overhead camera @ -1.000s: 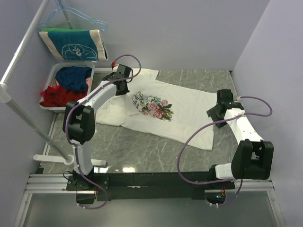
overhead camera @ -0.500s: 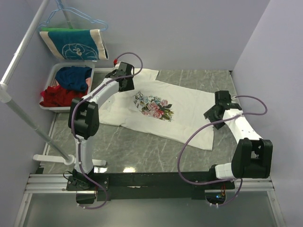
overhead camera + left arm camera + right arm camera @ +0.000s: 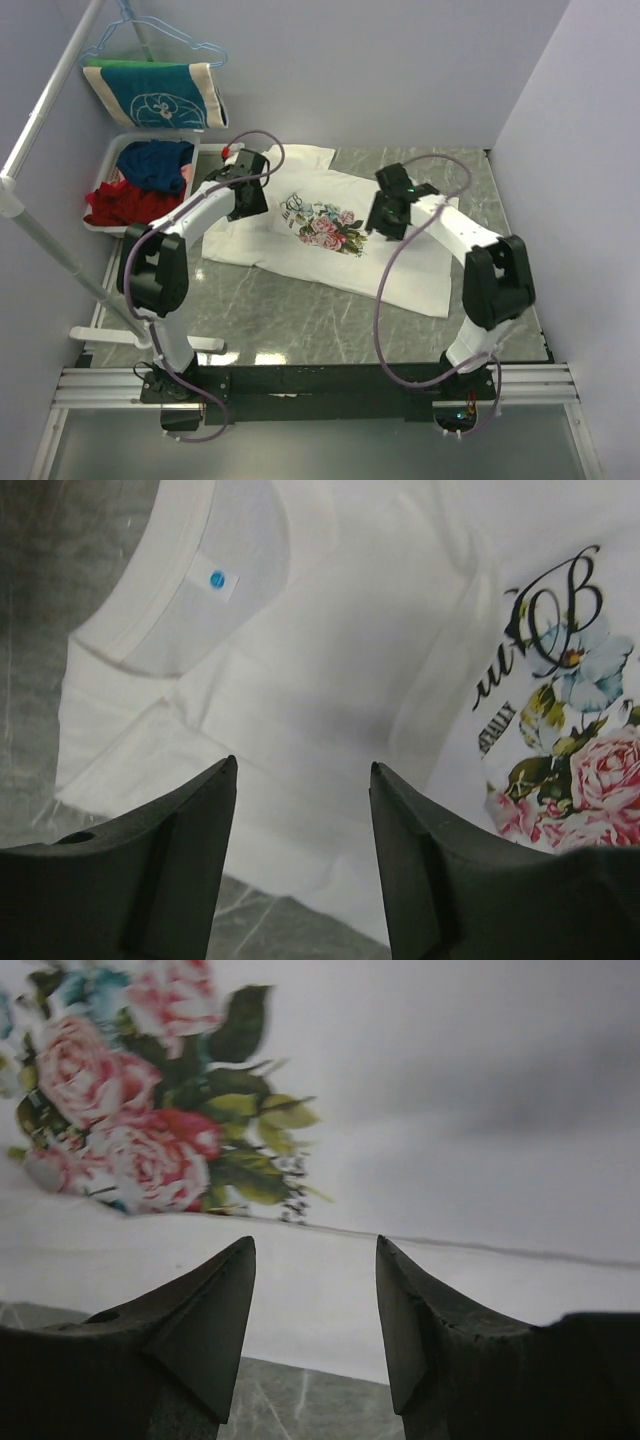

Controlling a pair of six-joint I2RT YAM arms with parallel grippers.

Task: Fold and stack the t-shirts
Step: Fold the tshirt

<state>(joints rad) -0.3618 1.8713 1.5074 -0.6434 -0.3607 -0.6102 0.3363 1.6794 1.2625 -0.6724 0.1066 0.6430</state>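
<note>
A cream-white t-shirt [image 3: 400, 250] lies spread flat on the grey marble table, chest up, with its pink-and-blue flower print [image 3: 327, 225] and dark script showing. My left gripper [image 3: 250, 200] hovers open over the shoulder area just below the collar [image 3: 180, 590], with only cloth under its jaws [image 3: 300, 770]. My right gripper [image 3: 385, 218] stands open above the shirt's middle, right of the print [image 3: 150, 1110]. Nothing sits between its fingers [image 3: 315, 1245]. A cloth edge and bare table show below them.
A white bin [image 3: 112, 160] holding red and blue garments stands at the back left. Above it, a teal cloth [image 3: 150, 95] hangs with a blue hanger. A metal rail [image 3: 50, 250] runs down the left side. Walls close in the back and right.
My left gripper went from shut to open and slid slightly down from the collar. The right arm swung from the shirt's right edge to over its middle, beside the print.
</note>
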